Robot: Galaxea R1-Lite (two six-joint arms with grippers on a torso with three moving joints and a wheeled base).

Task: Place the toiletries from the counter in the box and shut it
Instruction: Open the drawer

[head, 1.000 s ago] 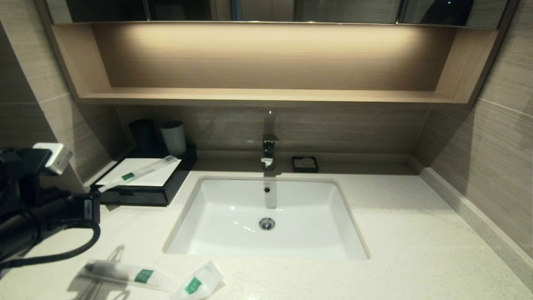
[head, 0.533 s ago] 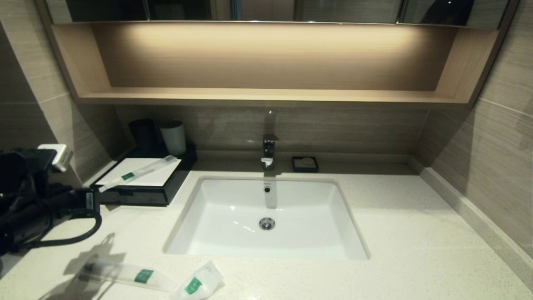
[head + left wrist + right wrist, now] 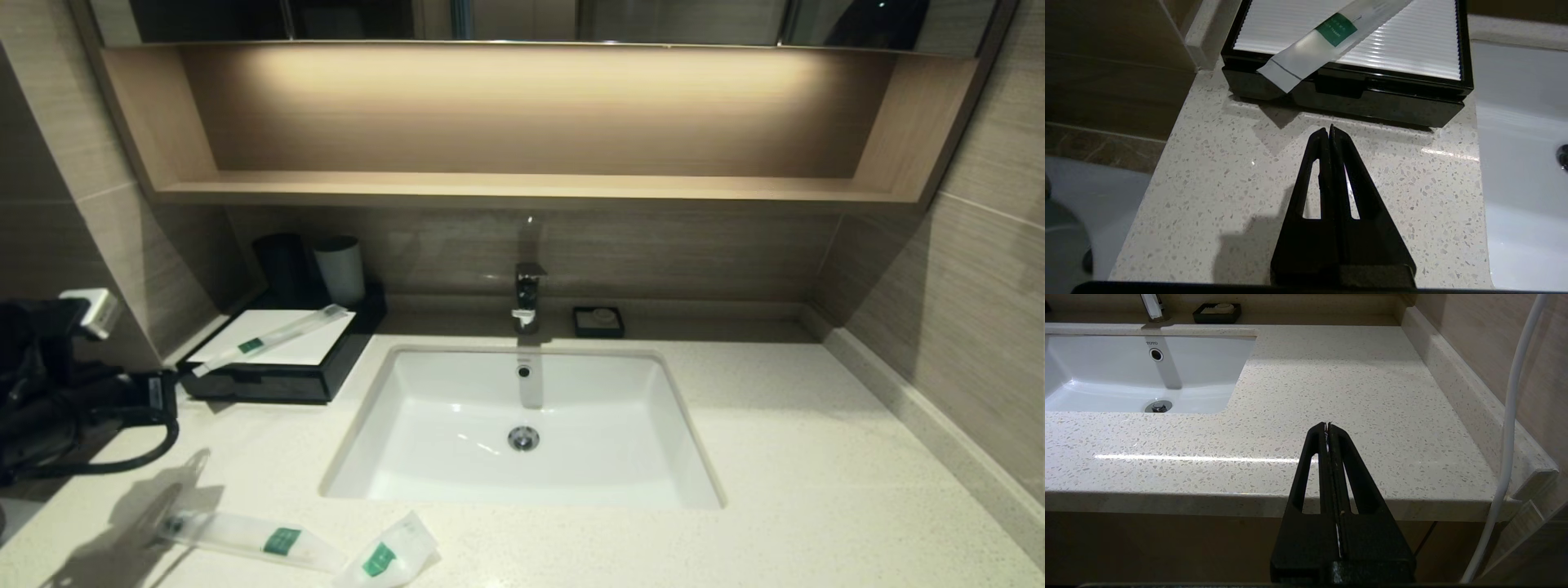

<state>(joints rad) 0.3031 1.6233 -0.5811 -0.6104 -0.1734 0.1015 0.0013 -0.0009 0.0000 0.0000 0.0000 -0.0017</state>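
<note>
One long slim sachet (image 3: 269, 336) lies slantwise on the white top of the black box (image 3: 277, 382) at the back left of the counter (image 3: 775, 457), its end hanging over the box's front edge; it also shows in the left wrist view (image 3: 1331, 34). The box's drawer front (image 3: 1392, 102) looks pushed in. A second long sachet (image 3: 253, 539) and the short wide sachet (image 3: 388, 557) lie on the counter near its front left edge. My left gripper (image 3: 163, 398) (image 3: 1328, 130) is shut and empty, above the counter in front of the box. My right gripper (image 3: 1327, 425) is shut and empty at the counter's front right edge, outside the head view.
A white sink (image 3: 522, 490) with a faucet (image 3: 528, 294) fills the middle. A small black soap dish (image 3: 598, 322) sits behind it. A black cup (image 3: 282, 265) and a grey cup (image 3: 340, 269) stand behind the box. Walls close both sides; a wooden shelf (image 3: 522, 189) hangs above.
My left arm has drawn back to the left, away from the box. Its shadow has slid left over the long sachet on the counter. The sachets have not moved.
</note>
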